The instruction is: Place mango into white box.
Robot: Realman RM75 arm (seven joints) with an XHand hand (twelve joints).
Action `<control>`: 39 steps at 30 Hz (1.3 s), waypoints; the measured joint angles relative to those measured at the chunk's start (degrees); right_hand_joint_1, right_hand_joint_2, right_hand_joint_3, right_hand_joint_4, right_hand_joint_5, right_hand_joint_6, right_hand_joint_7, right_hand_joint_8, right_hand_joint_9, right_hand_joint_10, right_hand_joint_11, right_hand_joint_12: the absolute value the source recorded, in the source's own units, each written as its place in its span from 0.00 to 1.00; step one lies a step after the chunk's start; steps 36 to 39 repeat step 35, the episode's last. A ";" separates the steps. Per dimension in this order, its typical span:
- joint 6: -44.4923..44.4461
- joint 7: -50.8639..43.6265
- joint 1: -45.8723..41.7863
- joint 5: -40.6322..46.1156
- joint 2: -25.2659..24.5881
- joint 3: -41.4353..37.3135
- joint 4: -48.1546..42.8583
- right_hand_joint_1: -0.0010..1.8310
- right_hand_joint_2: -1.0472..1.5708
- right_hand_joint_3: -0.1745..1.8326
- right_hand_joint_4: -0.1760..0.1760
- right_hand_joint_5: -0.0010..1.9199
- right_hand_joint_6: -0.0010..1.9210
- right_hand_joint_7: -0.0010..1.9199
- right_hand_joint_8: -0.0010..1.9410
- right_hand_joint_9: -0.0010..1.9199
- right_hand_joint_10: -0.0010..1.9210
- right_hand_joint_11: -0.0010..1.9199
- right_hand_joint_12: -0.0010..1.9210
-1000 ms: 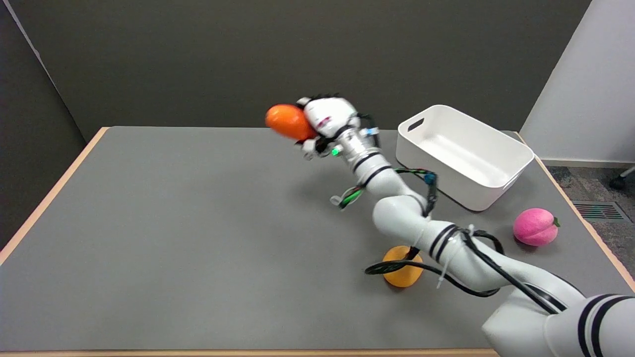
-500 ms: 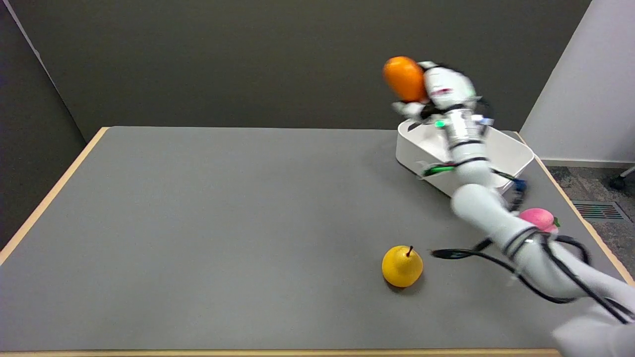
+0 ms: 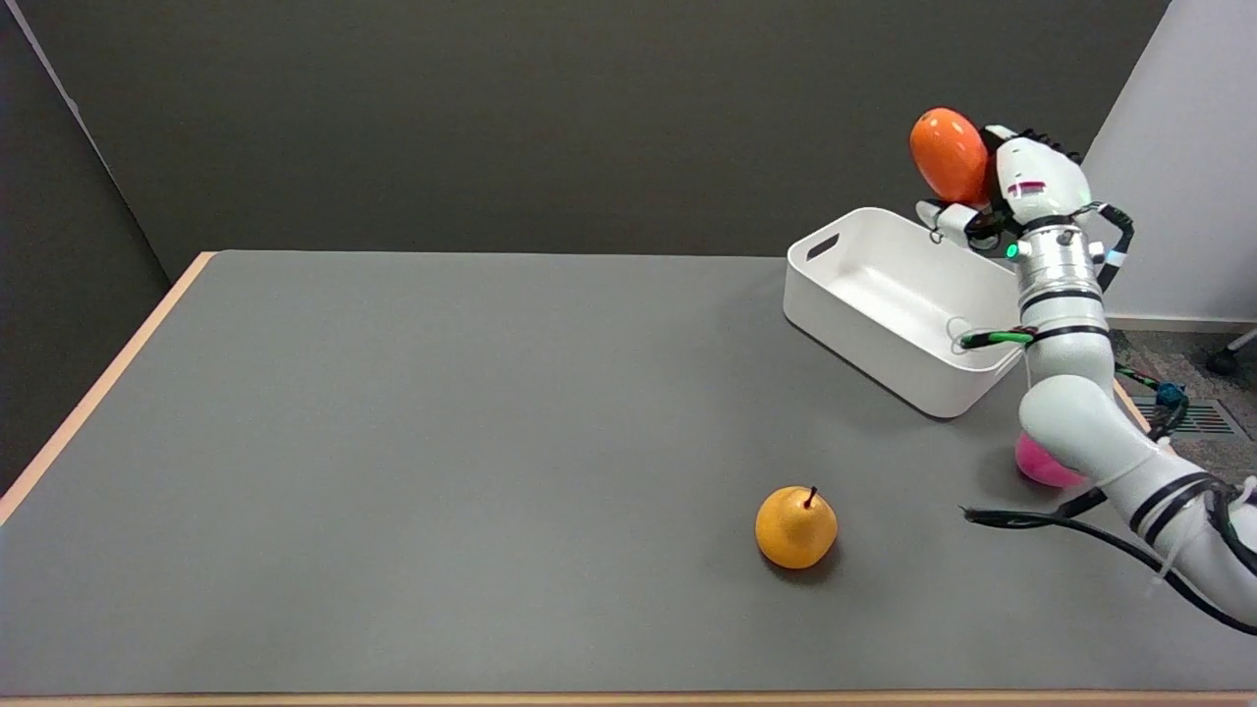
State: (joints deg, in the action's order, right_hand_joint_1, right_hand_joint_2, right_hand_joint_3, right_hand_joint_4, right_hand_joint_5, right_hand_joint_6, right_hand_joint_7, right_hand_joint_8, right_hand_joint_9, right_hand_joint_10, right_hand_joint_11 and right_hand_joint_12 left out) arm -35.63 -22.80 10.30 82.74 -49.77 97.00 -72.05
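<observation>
Gripping the orange mango (image 3: 947, 154) in the right hand (image 3: 1021, 187), fingers closed around its right side, thumb part jutting out below it toward the left. Held well up in the air, long axis of the fruit nearly upright and tipped a little leftward at the top. Backed by the dark wall from this angle, so no telling exactly how high above the table.

Directly beneath the fingers and a little to the left: the white box (image 3: 889, 344), a rectangular bin set at an angle on the grey table (image 3: 393, 442), open side up, a handle slot cut in its far-left end wall. Nothing visible inside except a loop of thin cable and a green-wrapped wire hanging from the forearm over its right rim. Mango not in the box yet, only above its far right corner as seen from here.

Down from the hand along the wrist and forearm: a silver cuff with a small green light, black bands, then the white arm bending away toward the lower right, black cables trailing off it.

Below the elbow, partly hidden behind the arm: a pink peach (image 3: 1041, 466) lying on the table just past the box's near corner.

Farther off, down and to the left of the fingers, well apart from the box: a yellow-orange pear (image 3: 795, 527) with a short dark stem, standing alone.
</observation>
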 measured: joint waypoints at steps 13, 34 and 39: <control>3.25 -0.59 -3.02 2.30 2.47 2.95 -1.16 0.20 0.58 0.52 0.53 0.03 0.16 0.00 0.06 0.00 0.22 0.00 0.59; 20.43 -0.71 -11.67 3.10 4.45 -6.91 -2.88 0.22 0.58 0.53 0.61 0.00 0.01 0.00 0.00 0.00 0.03 0.00 0.45; 20.45 -0.71 -12.21 3.10 4.45 -7.36 -3.15 0.21 0.58 0.53 0.62 0.00 0.02 0.00 0.00 0.00 0.04 0.00 0.46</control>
